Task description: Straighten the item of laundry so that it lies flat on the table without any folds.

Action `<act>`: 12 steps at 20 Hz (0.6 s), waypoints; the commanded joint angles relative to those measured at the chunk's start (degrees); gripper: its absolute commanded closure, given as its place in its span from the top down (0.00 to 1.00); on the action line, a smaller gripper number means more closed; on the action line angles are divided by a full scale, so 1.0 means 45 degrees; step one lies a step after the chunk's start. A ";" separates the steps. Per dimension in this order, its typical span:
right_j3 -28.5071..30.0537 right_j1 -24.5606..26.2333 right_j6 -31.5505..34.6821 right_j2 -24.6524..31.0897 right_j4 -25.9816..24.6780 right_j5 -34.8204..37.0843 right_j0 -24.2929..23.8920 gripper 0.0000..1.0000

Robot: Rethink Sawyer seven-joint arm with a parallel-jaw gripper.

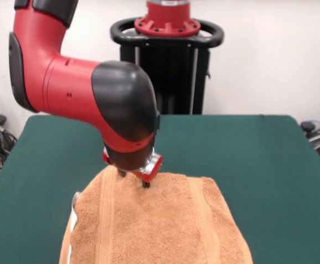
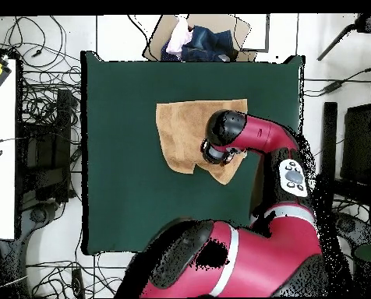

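The table (image 1: 248, 165), topped in dark green, fills most of the front view and is seen as a large green rectangle in the middle of the overhead view. The red and black arm (image 1: 88, 93) is brought in from the upper left of the front view and bent down toward the centre. The orange-tan towel (image 1: 160, 231) is spread over the lower centre of the front view and cut off by the bottom edge; in the overhead view it is seen in the upper middle of the green top, its lower right part hidden under the arm. Woven border bands are seen running down it. The gripper (image 1: 133, 179) is set at the towel's upper edge, its dark tips touching the cloth. The jaws are spread.
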 commanded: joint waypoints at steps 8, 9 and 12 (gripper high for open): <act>-0.1336 0.2004 0.0857 0.0134 -0.0437 0.0469 0.0218 1.00; -0.1347 0.2059 0.0900 0.0115 -0.0477 0.0123 0.0210 1.00; -0.1359 0.2218 0.1012 0.0064 -0.0599 -0.0648 0.0216 1.00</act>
